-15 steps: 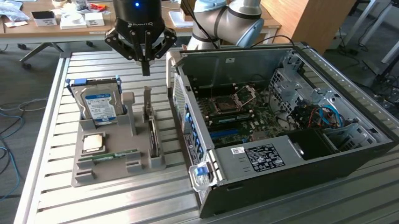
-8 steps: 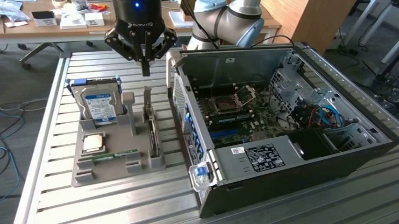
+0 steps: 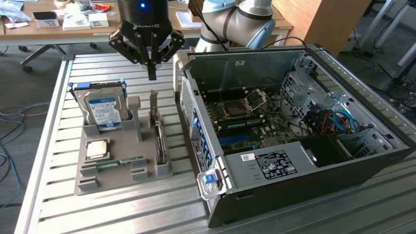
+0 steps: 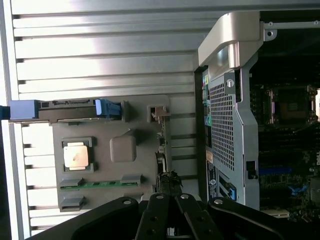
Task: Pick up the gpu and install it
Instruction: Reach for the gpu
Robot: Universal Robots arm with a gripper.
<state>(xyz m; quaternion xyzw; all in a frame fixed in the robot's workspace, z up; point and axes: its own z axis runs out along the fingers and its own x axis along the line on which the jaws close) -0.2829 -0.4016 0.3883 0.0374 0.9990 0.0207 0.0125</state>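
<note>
While the gripper [image 3: 152, 74] hangs with fingers pressed together above the gpu [image 3: 158, 134], which stands edgewise in the grey holder [image 3: 112, 181], any descent risks ramming the card's top edge.

hard drive [image 3: 104, 109] upright in holder [image 3: 112, 181] | memory stick [image 3: 120, 162] on edge | computer case [image 3: 364, 163] open

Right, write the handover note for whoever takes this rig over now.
Gripper: shut, empty, hanging just above the gpu, not touching it.
Gpu: standing on edge in the gray holder on the slatted table, beside the open computer case.
Done: nothing yet; the gpu sits untouched in its slot.
Left: pick up the gpu and install it in the case.
</note>
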